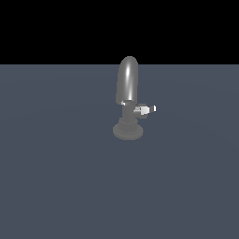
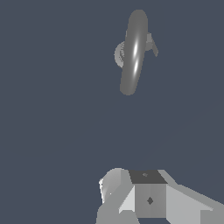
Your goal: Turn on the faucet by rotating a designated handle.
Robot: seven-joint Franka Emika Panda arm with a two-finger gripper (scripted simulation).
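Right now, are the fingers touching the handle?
No: in the exterior view the handle sticks out from the faucet with nothing around it, and no fingers appear there.

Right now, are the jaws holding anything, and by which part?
Nothing is held. The gripper is well away from the faucet, and its handle is untouched; whether the jaws are open cannot be told.

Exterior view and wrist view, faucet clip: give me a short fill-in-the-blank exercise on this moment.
1. In the exterior view, the handle sticks out from the faucet toward that view's ____.
2. The faucet stands on a round ____.
3. In the exterior view, the robot arm is ____.
4. The handle's tip is colored ____.

Missing words: right; base; absent; white
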